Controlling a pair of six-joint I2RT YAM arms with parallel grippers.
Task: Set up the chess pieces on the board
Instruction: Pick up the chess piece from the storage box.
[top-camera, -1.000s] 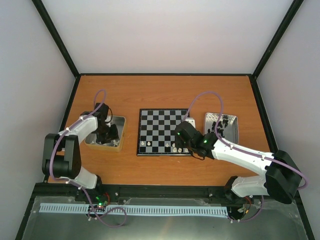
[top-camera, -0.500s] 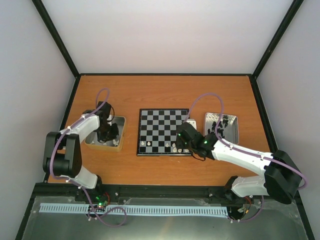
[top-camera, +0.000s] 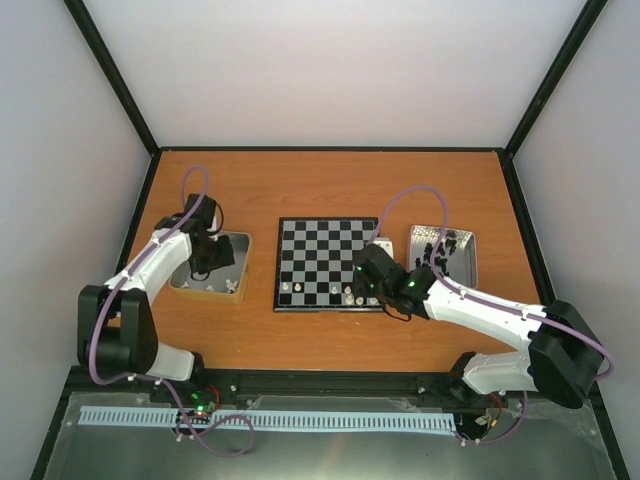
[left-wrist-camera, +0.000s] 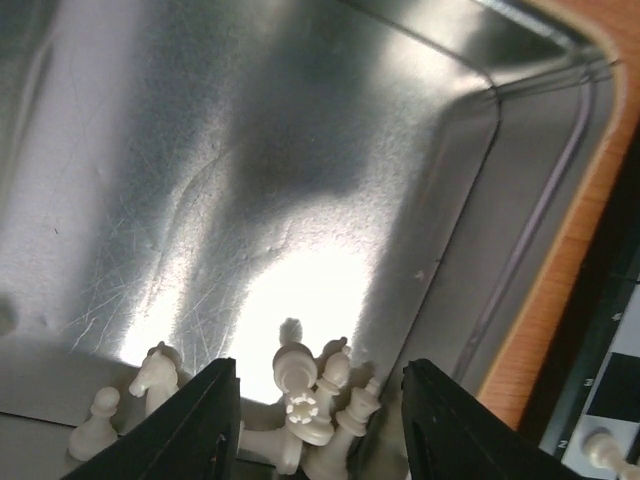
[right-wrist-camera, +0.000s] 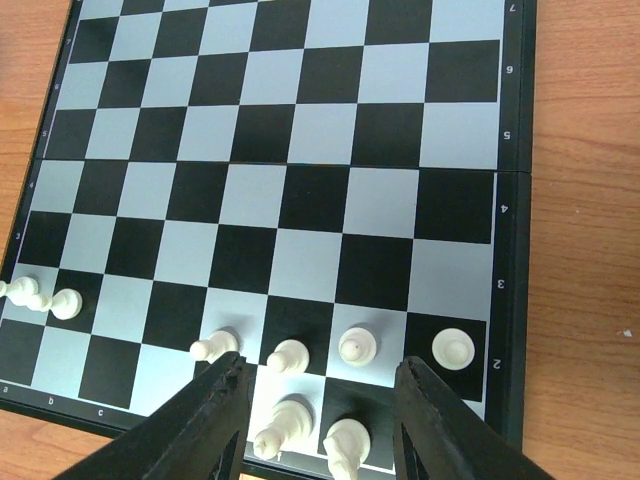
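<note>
The left pincer (left-wrist-camera: 320, 405) stood wide with nothing in its grip, raised above a tin (left-wrist-camera: 300, 150). Between its fingers (left-wrist-camera: 200, 425), under the tips, lay a small heap of white pieces (left-wrist-camera: 305, 400), some leaning on each other. A knight (left-wrist-camera: 155, 375) and a pawn (left-wrist-camera: 95, 422) stood just outside one finger. Ahead of the tips there was only the scratched metal floor, up to the rounded corner of the tin. The right pincer (right-wrist-camera: 320, 415) was also wide and held nothing. It hung over the near edge of the board (right-wrist-camera: 300, 150). Between its fingers two white figures (right-wrist-camera: 278, 425) stood on the nearest row; whether they touched a finger I could not tell. Just ahead of the tips four pawns (right-wrist-camera: 288, 355) stood in the second row, one on each square. Far to the pincer's left, a few more white ones (right-wrist-camera: 65, 302) stood close together by the board's edge. Seen from above, this pincer was at the near right corner of the board. The second tin (top-camera: 470, 262) with the black pieces (top-camera: 440, 250) was just behind it to the right. The left pincer and its tin were well apart from the board's left side, all on the table (top-camera: 330, 190).
</note>
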